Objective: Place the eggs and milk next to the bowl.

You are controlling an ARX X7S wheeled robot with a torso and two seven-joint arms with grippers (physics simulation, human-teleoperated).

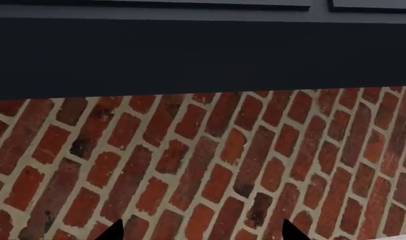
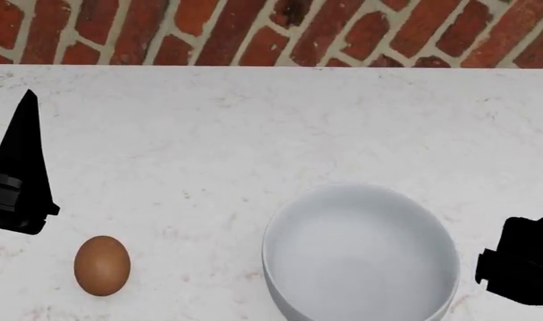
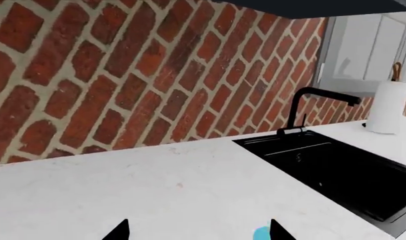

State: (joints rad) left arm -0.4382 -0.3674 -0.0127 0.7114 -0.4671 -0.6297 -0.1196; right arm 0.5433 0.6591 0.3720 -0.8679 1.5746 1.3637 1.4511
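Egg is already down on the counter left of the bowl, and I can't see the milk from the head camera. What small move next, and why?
Probably a small further lowering of the right gripper. A light-blue cap, likely the milk, shows between its spread fingertips in the right wrist view. The egg lies beside the bowl.

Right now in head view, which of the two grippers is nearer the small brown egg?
The left gripper: the small brown oval egg lies on the white countertop just below it, while the right gripper sits beyond the large white bowl.
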